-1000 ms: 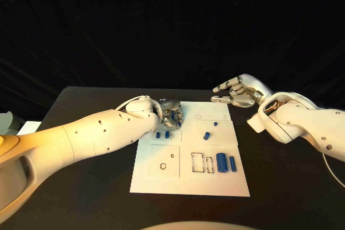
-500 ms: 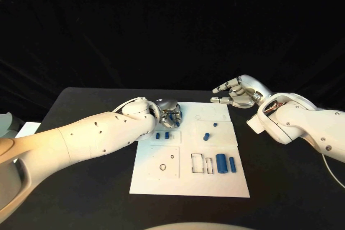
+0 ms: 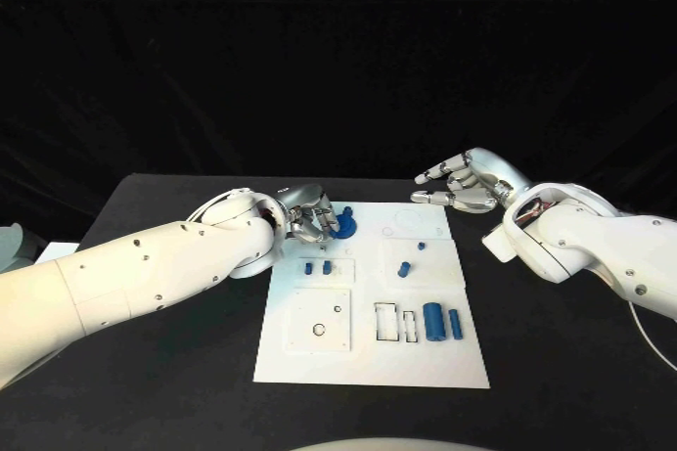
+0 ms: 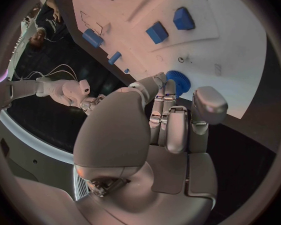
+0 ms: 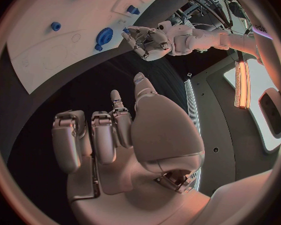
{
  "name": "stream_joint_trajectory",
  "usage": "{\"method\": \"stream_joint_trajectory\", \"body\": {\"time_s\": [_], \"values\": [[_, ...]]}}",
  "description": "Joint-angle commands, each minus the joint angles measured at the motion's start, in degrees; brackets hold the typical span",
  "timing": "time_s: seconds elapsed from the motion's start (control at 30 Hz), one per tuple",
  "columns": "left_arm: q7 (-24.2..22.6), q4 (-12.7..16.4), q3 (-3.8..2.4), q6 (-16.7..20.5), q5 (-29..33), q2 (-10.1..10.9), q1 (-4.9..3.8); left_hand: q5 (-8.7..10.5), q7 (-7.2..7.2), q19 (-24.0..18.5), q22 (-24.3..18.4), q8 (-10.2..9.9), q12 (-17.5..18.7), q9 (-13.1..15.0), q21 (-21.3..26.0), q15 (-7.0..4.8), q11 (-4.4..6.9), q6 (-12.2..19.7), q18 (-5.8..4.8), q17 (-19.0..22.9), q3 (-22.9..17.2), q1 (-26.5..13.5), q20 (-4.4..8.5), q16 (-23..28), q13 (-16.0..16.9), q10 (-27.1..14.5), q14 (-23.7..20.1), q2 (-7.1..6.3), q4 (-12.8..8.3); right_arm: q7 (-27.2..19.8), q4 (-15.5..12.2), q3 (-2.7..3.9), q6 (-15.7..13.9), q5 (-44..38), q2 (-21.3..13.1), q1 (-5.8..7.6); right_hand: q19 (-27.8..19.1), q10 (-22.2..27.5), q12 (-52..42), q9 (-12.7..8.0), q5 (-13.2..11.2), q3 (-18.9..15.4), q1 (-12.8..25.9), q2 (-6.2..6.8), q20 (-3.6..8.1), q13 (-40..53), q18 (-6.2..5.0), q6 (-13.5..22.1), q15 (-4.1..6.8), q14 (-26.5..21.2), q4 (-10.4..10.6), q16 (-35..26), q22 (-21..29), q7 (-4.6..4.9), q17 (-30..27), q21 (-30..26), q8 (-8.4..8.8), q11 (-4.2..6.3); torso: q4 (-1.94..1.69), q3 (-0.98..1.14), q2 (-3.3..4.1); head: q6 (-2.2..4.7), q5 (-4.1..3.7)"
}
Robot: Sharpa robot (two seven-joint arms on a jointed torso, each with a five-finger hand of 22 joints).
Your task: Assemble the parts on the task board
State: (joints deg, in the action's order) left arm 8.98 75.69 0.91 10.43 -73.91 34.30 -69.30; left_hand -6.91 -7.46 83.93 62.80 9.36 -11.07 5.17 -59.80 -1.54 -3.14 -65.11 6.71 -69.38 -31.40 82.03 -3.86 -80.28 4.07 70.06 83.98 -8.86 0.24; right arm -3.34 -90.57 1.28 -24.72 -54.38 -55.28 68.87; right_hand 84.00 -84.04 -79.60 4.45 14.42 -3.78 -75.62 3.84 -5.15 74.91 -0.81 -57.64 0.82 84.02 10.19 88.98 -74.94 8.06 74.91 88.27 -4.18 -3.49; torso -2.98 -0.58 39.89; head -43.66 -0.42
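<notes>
Gear-like blue part (image 3: 343,221) sits at the far left corner of the task board (image 3: 374,363), and we see our left hand (image 3: 306,224) right beside it, fingertips just off its left side, holding a small blue piece. In the left wrist view the same toothed blue disc (image 4: 177,81) shows just past the fingers (image 4: 168,120), which are drawn together near its rim. The right wrist view shows the disc (image 5: 103,37) lying on the white plate with the left hand (image 5: 147,42) next to it.

Our right hand (image 3: 466,182) hovers off the board's far right corner, above the black table, well apart from the gear. Its fingers are loosely curled and spread, with nothing in them; the right wrist view (image 5: 109,135) shows the same.

On the board we see other blue pieces: two small blocks (image 3: 319,267) near the left hand, a small peg (image 3: 405,268) toward the middle, and a larger cylinder (image 3: 434,320) with a thinner bar (image 3: 456,321) beside it nearer to us. Outlined recesses mark the plate. The black table (image 3: 156,373) carries the board, and a dark curtain hangs behind.
</notes>
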Motion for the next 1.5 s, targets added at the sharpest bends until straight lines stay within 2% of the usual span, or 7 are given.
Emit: {"method": "stream_joint_trajectory", "body": {"time_s": [0.03,0.23,0.47,0.73,0.9,1.1,1.5], "values": [[1.1,1.2,-0.09,-0.7,3.4,1.4,-0.12,-0.13,0.04,1.2,0.1,-0.2,0.3,0.1,-0.4,-0.17,-0.08,-0.4,-0.49,0.1,-0.2,-0.7,0.24,-0.2,-0.1,0.5,2.5,-0.02,-0.1,-0.4,0.0,0.00,0.7,-0.1,0.1,-0.05,4.1,-1.4,0.0,0.0,0.2,-0.4,0.2,-0.41,0.16,9.5,-0.05,-0.3,0.26,5.5,0.0,-0.3,-11.6,-0.09,12.8,-0.2,-0.10,0.41,-0.07,-0.08,0.02,-0.12,-0.04],[2.0,1.8,-0.05,-2.2,3.4,2.9,-0.14,-0.02,0.13,1.2,0.1,-0.3,0.6,0.1,-0.3,-0.17,-0.03,-0.6,-0.48,0.2,-0.1,-1.5,0.21,-0.2,0.0,0.7,2.5,-0.20,-0.1,-0.4,0.1,0.00,0.7,-0.1,0.1,-0.06,4.1,-1.4,0.0,0.0,0.2,-0.4,0.2,-0.41,0.16,9.5,-0.05,-0.3,0.26,5.5,0.0,-0.3,-11.6,-0.09,12.8,-0.2,-0.10,0.41,-0.02,-0.12,0.07,-0.17,0.03],[2.5,1.9,0.01,-2.9,1.3,3.3,-0.12,0.13,0.24,1.2,0.2,-0.5,0.9,0.1,-0.4,-0.20,0.02,-0.7,-0.48,0.3,0.2,-2.3,0.20,-0.2,0.0,0.9,2.5,-0.35,0.0,-0.4,0.2,0.00,0.7,-0.1,0.1,-0.09,4.1,-1.4,0.0,0.0,0.2,-0.4,0.2,-0.41,0.16,9.5,-0.05,-0.3,0.26,5.5,0.0,-0.3,-11.6,-0.09,12.8,-0.2,-0.10,0.41,0.11,-0.12,0.10,-0.24,0.27],[2.8,1.3,0.20,-3.6,0.7,2.8,-0.09,0.17,0.31,1.2,0.3,-0.6,1.1,0.1,-0.4,-0.24,0.09,-0.8,-0.47,0.3,0.4,-2.6,0.21,-0.3,0.0,1.1,2.4,-0.39,0.0,-0.5,0.1,0.00,0.6,-0.1,0.1,-0.11,4.1,-1.4,0.0,0.0,0.3,-0.5,0.1,-0.49,0.17,9.5,-0.05,-0.3,0.26,5.5,0.0,-0.3,-11.6,-0.10,12.8,-0.2,-0.11,0.42,0.11,-0.05,0.10,-0.26,0.37],[2.8,0.9,0.32,-3.8,0.7,2.3,-0.03,0.18,0.34,1.2,0.3,-0.6,1.1,0.1,-0.4,-0.26,0.11,-0.8,-0.46,0.3,0.4,-2.6,0.22,-0.3,0.0,1.1,2.4,-0.39,0.0,-0.5,0.1,0.00,0.6,-0.1,0.1,-0.11,4.1,-1.4,0.0,0.0,0.3,-0.5,0.1,-0.53,0.17,9.5,-0.05,-0.3,0.27,5.5,0.0,-0.3,-11.6,-0.11,12.8,-0.2,-0.12,0.42,0.04,-0.07,0.12,-0.26,0.33],[2.8,0.3,0.57,-4.0,0.2,1.4,0.07,0.19,0.35,1.2,0.2,-0.6,1.1,0.0,-0.4,-0.27,0.12,-0.8,-0.45,0.3,0.5,-2.7,0.22,-0.3,0.0,1.1,2.4,-0.42,0.0,-0.5,0.1,0.00,0.6,-0.1,0.2,-0.12,4.1,-1.4,0.0,0.0,0.3,-0.5,0.1,-0.53,0.17,9.5,-0.05,-0.3,0.27,5.5,0.0,-0.3,-11.6,-0.11,12.8,-0.2,-0.12,0.42,0.20,-0.06,0.11,-0.20,0.47],[3.4,-0.6,0.75,-5.4,0.0,0.6,0.15,0.19,0.41,1.1,0.2,-0.6,1.2,0.1,-0.3,-0.30,0.18,-0.9,-0.43,0.5,0.5,-2.7,0.24,-0.2,0.1,1.3,2.4,-0.42,-0.1,-0.6,0.0,0.00,0.6,-0.1,0.2,-0.12,4.1,-1.4,0.0,0.0,0.3,-0.5,0.1,-0.53,0.17,9.5,-0.05,-0.3,0.27,5.5,0.0,-0.3,-11.6,-0.11,12.8,-0.2,-0.12,0.42,0.13,-0.06,0.11,-0.25,0.55]]}}
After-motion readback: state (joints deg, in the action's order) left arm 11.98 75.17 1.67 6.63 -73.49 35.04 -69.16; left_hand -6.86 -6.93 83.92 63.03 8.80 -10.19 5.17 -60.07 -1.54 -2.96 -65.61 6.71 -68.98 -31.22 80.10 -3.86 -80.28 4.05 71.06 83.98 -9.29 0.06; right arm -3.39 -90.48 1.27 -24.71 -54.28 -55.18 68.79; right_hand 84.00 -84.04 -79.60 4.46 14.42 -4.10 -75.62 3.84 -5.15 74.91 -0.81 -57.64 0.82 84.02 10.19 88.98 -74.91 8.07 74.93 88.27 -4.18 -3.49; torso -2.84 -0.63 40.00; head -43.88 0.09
